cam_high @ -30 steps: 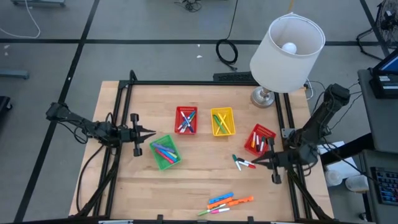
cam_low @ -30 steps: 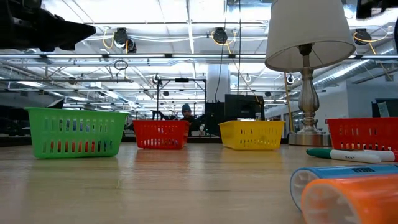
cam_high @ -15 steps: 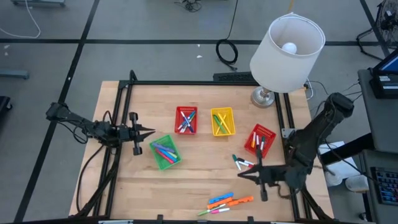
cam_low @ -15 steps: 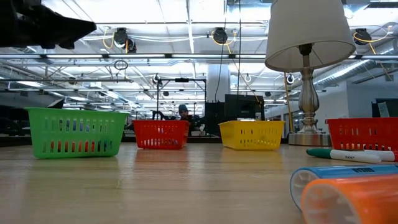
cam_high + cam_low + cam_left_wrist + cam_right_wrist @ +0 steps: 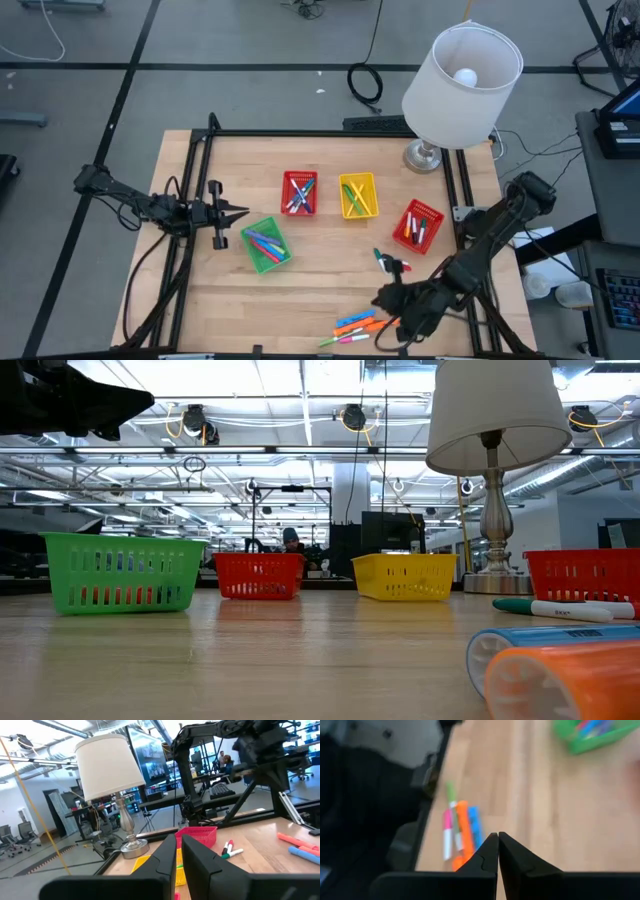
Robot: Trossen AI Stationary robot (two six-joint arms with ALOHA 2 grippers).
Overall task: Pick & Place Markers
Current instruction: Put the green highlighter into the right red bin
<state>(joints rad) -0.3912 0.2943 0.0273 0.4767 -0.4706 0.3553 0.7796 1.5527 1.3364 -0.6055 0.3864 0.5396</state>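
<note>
Several loose markers (image 5: 362, 325), blue, orange, green and pink, lie side by side near the table's near edge; they also show in the right wrist view (image 5: 461, 832) and, close up, in the low view (image 5: 560, 660). A few more markers (image 5: 392, 263) lie beside the right red basket (image 5: 418, 225). My right gripper (image 5: 380, 298) hangs shut well above and beyond the near group, slanting down, touching nothing (image 5: 498, 837). My left gripper (image 5: 240, 212) waits slightly open and level at the table's left, above the green basket's (image 5: 264, 243) far corner, empty (image 5: 178, 842).
The green, red (image 5: 299, 192), yellow (image 5: 358, 195) and right red baskets all hold markers. A lamp (image 5: 460, 70) stands at the far right corner on its base (image 5: 425, 155). Bare wood lies between the baskets and the near edge.
My right gripper has swung from beside the markers by the right red basket toward the table's near edge and leftward, sinking a little and tipping to slant downward, and now hangs over the near group of markers. It has stayed shut. No marker has moved.
</note>
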